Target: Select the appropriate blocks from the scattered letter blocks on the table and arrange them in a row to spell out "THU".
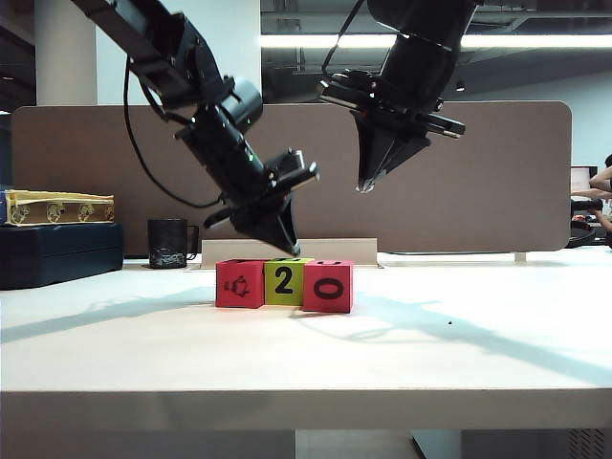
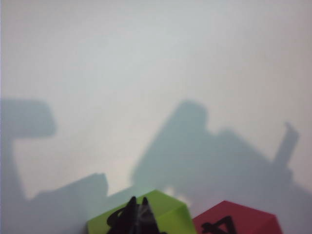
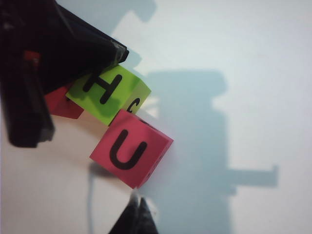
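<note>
Three letter blocks stand in a row on the white table (image 1: 459,344): a pinkish-red one with a small figure (image 1: 239,284), a lime green one showing "2" (image 1: 284,281), and a pinkish-red one showing "0" (image 1: 328,286). From above, the green block (image 3: 109,92) shows "H" and the red one beside it (image 3: 131,151) shows "U". The third block (image 3: 63,105) is mostly hidden by the left arm. My left gripper (image 1: 287,247) is shut, its tips (image 2: 138,201) right over the green block (image 2: 161,214). My right gripper (image 1: 363,184) hangs shut and empty above the "U" block, its tips (image 3: 138,200) clear of it.
A black mug (image 1: 168,243) and a dark blue case (image 1: 57,253) with a yellow box on top (image 1: 57,207) stand at the back left. A low pale strip (image 1: 335,251) lies behind the blocks, before the grey-brown partition (image 1: 497,172).
</note>
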`<action>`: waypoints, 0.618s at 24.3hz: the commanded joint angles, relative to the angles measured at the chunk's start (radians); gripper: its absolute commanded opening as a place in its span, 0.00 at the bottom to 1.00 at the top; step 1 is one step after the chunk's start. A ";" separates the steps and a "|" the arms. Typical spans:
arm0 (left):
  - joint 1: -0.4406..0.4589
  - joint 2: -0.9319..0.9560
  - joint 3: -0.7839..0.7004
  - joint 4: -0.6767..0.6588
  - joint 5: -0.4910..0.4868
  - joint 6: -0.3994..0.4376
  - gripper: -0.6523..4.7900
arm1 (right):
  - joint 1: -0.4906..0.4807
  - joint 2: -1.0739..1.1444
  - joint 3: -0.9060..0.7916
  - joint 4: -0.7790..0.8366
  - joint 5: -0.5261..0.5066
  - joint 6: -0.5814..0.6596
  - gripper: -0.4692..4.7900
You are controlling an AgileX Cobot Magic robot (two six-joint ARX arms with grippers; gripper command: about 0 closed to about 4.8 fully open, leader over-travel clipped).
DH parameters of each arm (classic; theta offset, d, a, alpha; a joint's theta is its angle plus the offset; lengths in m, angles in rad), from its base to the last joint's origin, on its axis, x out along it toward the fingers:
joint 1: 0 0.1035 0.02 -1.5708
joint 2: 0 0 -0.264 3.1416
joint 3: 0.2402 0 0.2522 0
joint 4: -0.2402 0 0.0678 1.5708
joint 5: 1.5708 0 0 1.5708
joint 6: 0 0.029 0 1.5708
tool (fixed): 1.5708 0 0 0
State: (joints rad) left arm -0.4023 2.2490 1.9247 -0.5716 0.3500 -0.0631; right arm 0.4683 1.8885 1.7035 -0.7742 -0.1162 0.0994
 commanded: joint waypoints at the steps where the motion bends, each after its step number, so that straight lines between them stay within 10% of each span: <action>1: -0.002 -0.001 0.003 -0.014 0.002 0.005 0.11 | 0.005 -0.011 0.003 0.008 -0.002 -0.003 0.08; 15: -0.002 -0.001 0.003 -0.094 0.002 0.031 0.11 | 0.006 -0.011 0.003 0.035 -0.001 -0.007 0.08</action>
State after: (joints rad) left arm -0.4030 2.2524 1.9285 -0.6216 0.3523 -0.0395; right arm 0.4713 1.8847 1.7035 -0.7620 -0.1165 0.0956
